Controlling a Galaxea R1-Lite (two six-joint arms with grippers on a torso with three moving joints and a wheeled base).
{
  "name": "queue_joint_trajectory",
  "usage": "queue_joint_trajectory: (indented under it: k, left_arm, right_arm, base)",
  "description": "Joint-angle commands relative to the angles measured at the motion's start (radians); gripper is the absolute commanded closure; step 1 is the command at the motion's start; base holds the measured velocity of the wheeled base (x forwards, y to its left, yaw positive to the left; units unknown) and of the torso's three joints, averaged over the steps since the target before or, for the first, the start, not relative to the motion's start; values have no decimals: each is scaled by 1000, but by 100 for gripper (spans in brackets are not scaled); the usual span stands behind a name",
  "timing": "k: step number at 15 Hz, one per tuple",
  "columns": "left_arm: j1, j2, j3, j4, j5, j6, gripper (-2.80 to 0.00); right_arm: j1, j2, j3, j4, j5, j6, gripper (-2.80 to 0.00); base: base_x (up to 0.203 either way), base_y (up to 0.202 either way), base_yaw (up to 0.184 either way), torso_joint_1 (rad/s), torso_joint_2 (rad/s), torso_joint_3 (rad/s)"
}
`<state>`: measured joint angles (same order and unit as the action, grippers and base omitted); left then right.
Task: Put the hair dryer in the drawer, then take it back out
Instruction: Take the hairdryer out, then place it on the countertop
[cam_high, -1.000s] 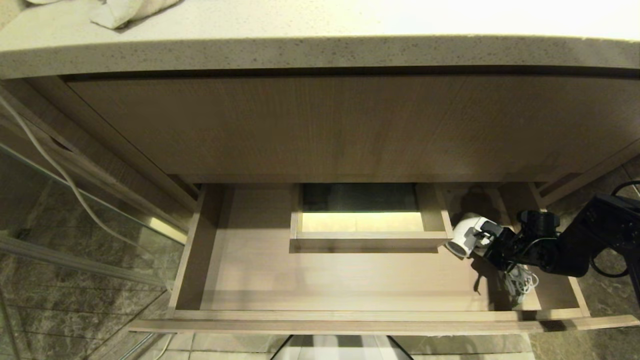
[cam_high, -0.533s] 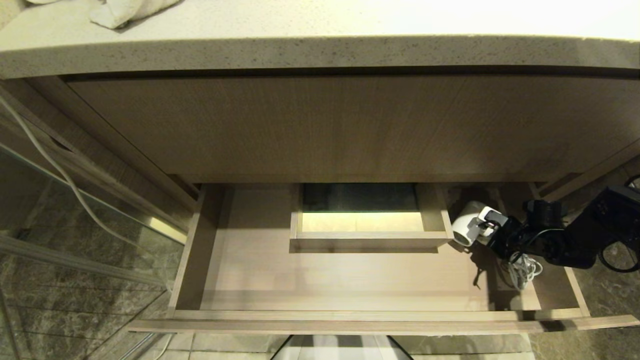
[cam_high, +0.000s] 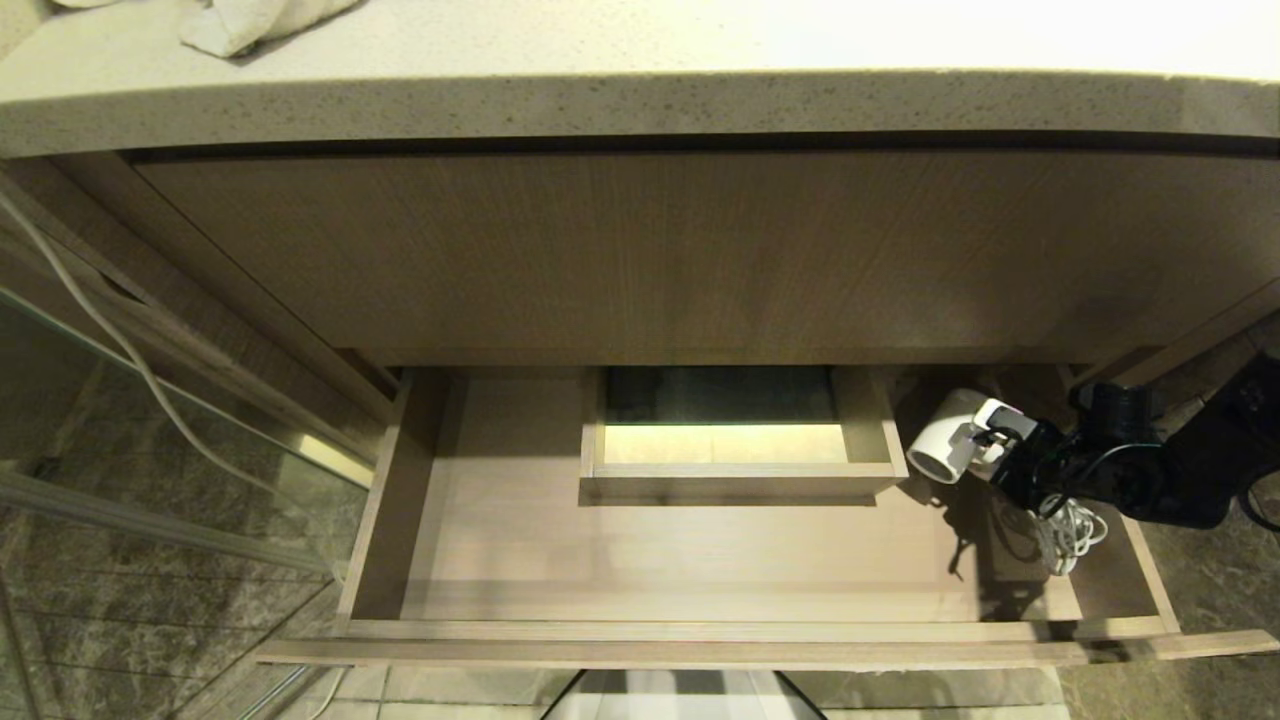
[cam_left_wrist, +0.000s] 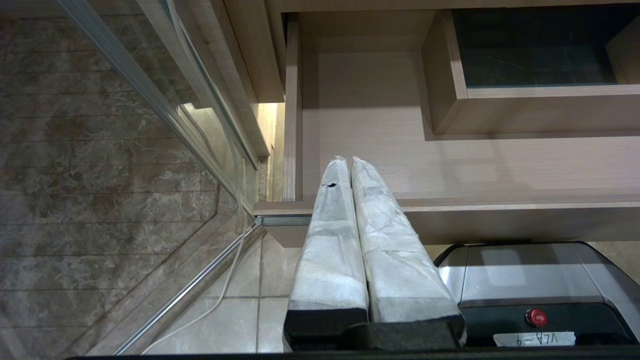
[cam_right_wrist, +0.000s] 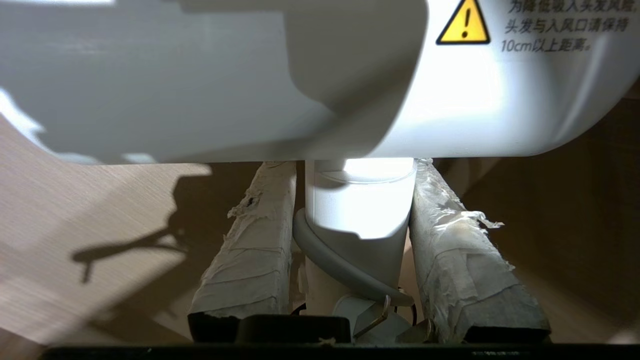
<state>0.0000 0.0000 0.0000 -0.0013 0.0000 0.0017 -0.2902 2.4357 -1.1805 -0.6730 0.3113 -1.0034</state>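
the right pincer (cam_high: 1000, 440) is clamped on the dryer (cam_high: 945, 447) handle, over the open drawer's (cam_high: 660, 545) right end. only its wrist view shows the yellow label (cam_right_wrist: 463, 24); the barrel is cut off there. the left pincer (cam_left_wrist: 347, 167), pressed together, appears only in its own view.

Hair dryer (cam_high: 945, 450) handle mostly hidden behind right gripper (cam_high: 1000, 440) in head view; barrel (cam_right_wrist: 320, 75) cut off by frame top and sides in right wrist view. Cord (cam_high: 1070, 525) bundle partly under arm. Towel (cam_high: 250, 20) cropped at top edge. Drawer (cam_high: 700, 630) front cut off, right end. Label (cam_right_wrist: 560, 30) text partly cropped.
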Motion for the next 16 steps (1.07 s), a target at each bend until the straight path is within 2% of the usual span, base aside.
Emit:
queue_joint_trajectory:
  k: [1,16]
  left_arm:
    - [0,-2,0,0,0,0,0]
    - [0,-2,0,0,0,0,0]
  right_arm:
    - [-1,-46,18,-5,3,-4,0]
    - [-11,-449,245,101,5,-4,0]
  base:
    - [0,0,0,0,0,0]
    - [0,0,0,0,0,0]
